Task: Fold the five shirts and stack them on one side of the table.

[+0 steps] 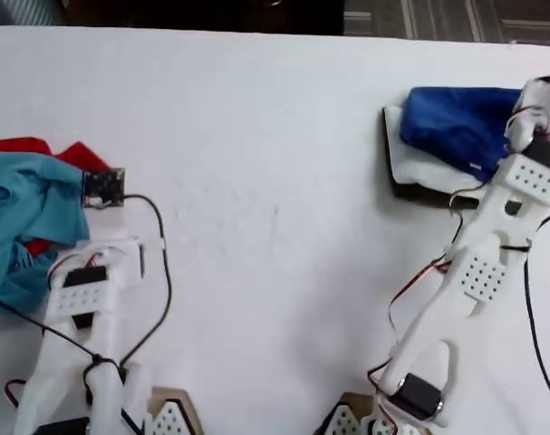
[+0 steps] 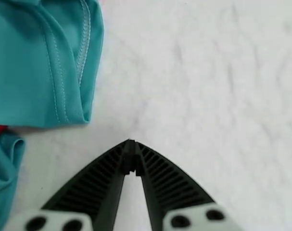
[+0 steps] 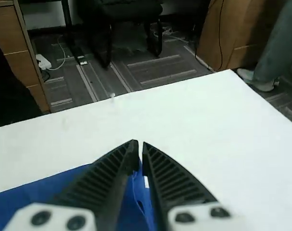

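Observation:
A crumpled teal shirt (image 1: 25,217) lies on a red shirt (image 1: 21,147) at the table's left edge. The left arm (image 1: 80,294) stands just beside this pile. My left gripper (image 2: 131,145) is shut and holds nothing, its tips over bare white table next to the teal shirt's hemmed edge (image 2: 49,67). At the far right, a folded blue shirt (image 1: 460,122) tops a stack with a white shirt (image 1: 419,168) and a dark one (image 1: 390,145) beneath. My right gripper (image 3: 136,144) hangs shut above the blue shirt (image 3: 40,192), holding nothing.
The white table (image 1: 275,181) is bare between the two piles. Its far edge (image 3: 150,91) drops to a floor with a chair and cables. Wires trail along the right arm (image 1: 483,272) and loop beside the left arm.

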